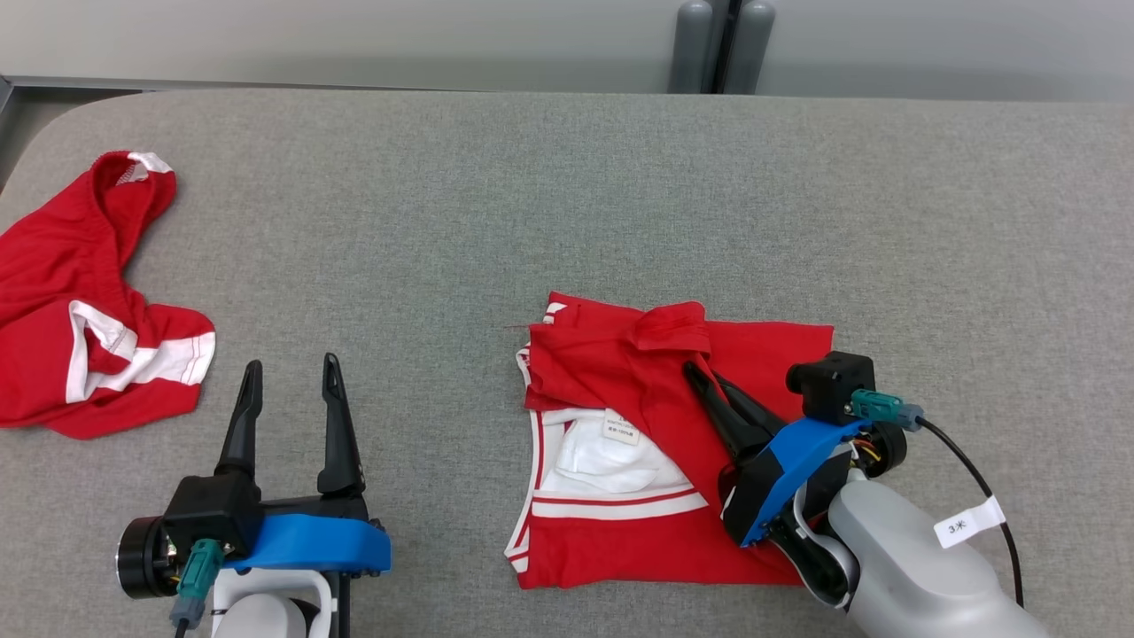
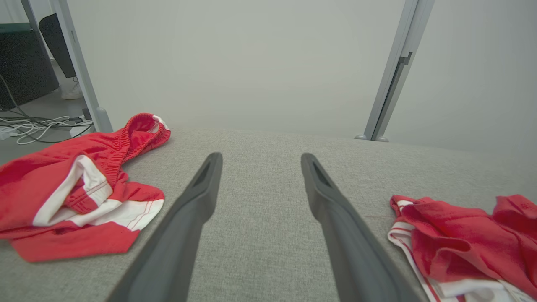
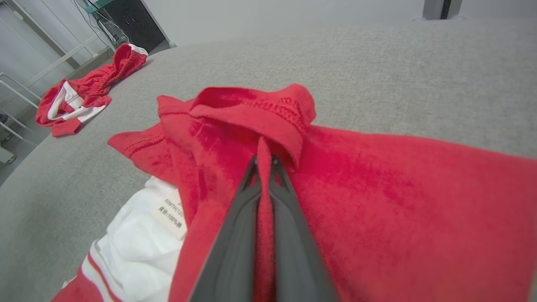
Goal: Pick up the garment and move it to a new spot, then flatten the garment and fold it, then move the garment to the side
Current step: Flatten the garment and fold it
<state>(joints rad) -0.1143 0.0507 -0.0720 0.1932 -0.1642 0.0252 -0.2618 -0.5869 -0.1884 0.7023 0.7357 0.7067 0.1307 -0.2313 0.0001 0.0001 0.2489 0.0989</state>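
Observation:
The garment is a red piece with white trim and a white inner lining. It lies loosely folded on the grey table, right of centre, and its far left corner also shows in the left wrist view. My right gripper reaches over its right half from the lower right. In the right wrist view its fingers are shut on a raised ridge of the garment's red cloth just below a rolled hem. My left gripper stands open above bare table at the lower left, with nothing between its fingers.
A second red and white garment lies crumpled at the table's left edge, also seen in the wrist views. The grey table stretches bare toward the back. A grey post stands behind it.

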